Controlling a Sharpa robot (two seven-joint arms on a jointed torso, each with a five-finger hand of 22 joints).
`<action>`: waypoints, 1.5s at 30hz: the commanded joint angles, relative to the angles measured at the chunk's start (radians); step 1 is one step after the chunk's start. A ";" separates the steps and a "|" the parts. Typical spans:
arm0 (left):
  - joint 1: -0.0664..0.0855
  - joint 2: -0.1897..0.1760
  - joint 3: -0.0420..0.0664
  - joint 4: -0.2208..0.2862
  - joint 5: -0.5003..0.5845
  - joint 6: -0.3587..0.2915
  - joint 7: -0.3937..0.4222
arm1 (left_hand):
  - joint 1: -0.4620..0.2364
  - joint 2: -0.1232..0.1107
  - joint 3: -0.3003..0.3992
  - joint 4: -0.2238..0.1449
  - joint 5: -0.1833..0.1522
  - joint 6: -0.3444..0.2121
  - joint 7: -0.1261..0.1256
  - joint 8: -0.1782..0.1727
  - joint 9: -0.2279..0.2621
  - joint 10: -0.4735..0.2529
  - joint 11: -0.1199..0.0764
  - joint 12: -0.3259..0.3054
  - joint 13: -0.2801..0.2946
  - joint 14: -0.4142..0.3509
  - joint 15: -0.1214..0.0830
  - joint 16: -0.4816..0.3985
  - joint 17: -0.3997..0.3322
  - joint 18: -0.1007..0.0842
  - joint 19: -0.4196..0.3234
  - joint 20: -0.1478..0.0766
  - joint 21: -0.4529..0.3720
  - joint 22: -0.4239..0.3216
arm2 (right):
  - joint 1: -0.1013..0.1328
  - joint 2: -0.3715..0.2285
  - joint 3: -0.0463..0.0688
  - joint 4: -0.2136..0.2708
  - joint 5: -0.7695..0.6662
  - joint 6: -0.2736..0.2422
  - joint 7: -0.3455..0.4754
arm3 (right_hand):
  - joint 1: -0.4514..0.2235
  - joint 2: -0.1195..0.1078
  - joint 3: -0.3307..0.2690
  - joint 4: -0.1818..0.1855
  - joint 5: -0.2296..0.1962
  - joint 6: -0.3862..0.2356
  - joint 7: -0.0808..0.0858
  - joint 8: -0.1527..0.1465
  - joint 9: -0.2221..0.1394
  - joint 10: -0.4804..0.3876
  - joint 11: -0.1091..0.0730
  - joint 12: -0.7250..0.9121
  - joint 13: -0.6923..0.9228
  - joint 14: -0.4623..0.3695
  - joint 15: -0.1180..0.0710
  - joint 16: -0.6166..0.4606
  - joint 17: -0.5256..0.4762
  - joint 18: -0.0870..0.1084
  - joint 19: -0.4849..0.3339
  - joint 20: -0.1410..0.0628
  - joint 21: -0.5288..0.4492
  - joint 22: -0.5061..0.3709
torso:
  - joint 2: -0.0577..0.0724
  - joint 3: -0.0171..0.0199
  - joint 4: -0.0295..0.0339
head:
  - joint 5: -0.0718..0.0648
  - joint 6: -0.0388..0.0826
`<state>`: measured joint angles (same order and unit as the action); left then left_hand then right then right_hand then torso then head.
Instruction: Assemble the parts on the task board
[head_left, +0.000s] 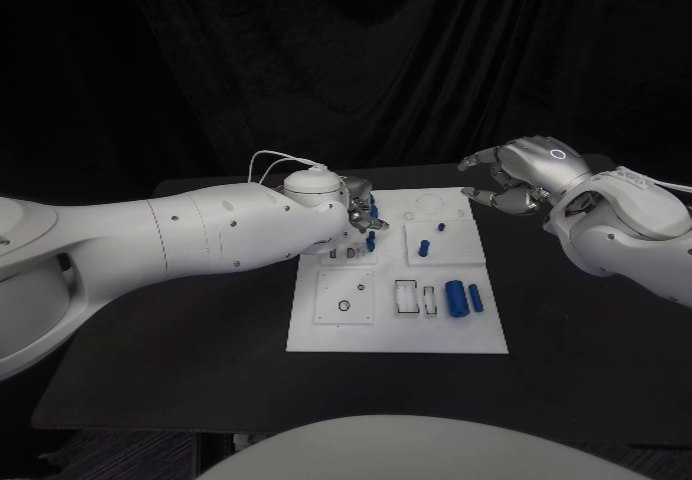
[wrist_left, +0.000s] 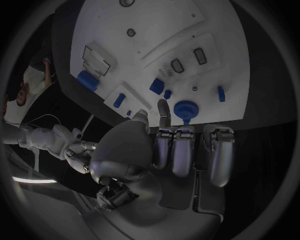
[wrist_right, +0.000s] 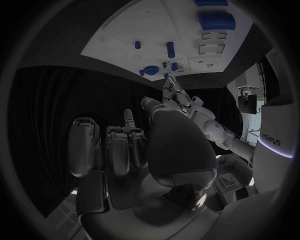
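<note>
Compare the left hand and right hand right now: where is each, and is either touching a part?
The left hand is over the far-left part of the white board, fingertips at a round blue part; whether it grips it is unclear. The right hand hangs beyond the board's far-right corner, over black table, touching nothing. Its fingers are curled with nothing in them. Both are silver hands on white arms.

board: white
parts: blue
table: black
arms: white
hands: silver
</note>
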<state>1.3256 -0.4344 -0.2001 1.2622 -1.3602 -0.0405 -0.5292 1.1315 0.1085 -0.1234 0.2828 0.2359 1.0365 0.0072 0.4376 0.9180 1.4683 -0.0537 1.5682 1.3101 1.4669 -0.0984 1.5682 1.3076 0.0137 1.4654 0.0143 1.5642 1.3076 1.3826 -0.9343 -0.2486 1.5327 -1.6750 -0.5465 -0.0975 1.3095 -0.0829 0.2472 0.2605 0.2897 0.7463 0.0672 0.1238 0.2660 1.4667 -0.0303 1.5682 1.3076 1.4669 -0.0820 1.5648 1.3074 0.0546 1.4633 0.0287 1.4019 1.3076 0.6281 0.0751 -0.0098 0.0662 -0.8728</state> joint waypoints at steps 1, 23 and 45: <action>-0.003 0.005 0.001 -0.001 -0.005 -0.013 -0.001 | 0.008 -0.003 0.005 0.000 0.003 0.009 0.000 -0.001 0.004 0.103 -0.003 0.003 0.261 0.104 -0.003 0.003 0.263 -0.008 0.091 -0.001 -0.003 0.244 | -0.002 -0.001 0.001 0.002 -0.002 0.004 -0.021 | 0.011 0.001 0.009 0.000 -0.005 0.008 -0.002 0.003 -0.001 0.104 0.009 0.003 0.263 0.104 0.005 0.006 0.263 -0.016 0.029 0.007 0.002 0.212 | 0.003 -0.0019 0.0003 | -0.002 0.000; -0.022 0.010 0.001 -0.019 -0.005 -0.003 -0.015 | 0.013 -0.006 0.012 0.002 0.007 0.033 -0.010 0.019 0.045 0.103 -0.011 0.003 0.261 0.104 -0.010 0.003 0.263 -0.006 0.085 -0.007 -0.007 0.237 | -0.002 -0.006 0.001 0.006 -0.002 0.004 -0.017 | 0.013 0.001 0.010 -0.001 -0.005 0.013 -0.001 0.004 -0.002 0.104 0.010 0.003 0.263 0.104 0.005 0.006 0.263 -0.015 0.029 0.007 0.002 0.212 | 0.004 -0.0037 0.0024 | -0.007 0.000; -0.044 0.018 0.000 -0.034 -0.005 -0.010 0.004 | 0.014 -0.006 0.013 0.002 0.009 0.028 -0.010 0.017 0.050 0.103 -0.012 0.003 0.261 0.104 -0.011 0.003 0.263 -0.006 0.085 -0.008 -0.007 0.237 | -0.002 -0.007 0.001 0.008 -0.002 0.007 -0.016 | 0.014 0.001 0.011 -0.002 -0.005 0.015 -0.001 0.005 -0.002 0.104 0.010 0.003 0.263 0.104 0.006 0.006 0.263 -0.015 0.029 0.007 0.002 0.212 | 0.002 -0.0016 0.0008 | -0.008 0.000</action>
<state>1.2841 -0.4198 -0.2011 1.2288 -1.3618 -0.0444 -0.5417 1.1355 0.1044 -0.1152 0.2855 0.2397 1.0633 -0.0053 0.4531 0.9671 1.4647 -0.0570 1.5682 1.3102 1.4669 -0.1055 1.5682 1.3074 0.0139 1.4654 0.0144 1.5591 1.3074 1.3826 -0.9397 -0.2486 1.5372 -1.6747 -0.5411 -0.0981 1.3135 -0.0789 0.2527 0.2605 0.2897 0.7535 0.0671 0.1238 0.2653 1.4630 -0.0266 1.5682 1.3073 1.4669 -0.0820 1.5648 1.3073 0.0546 1.4633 0.0287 1.4019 1.3073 0.6294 0.0727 -0.0081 0.0580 -0.8728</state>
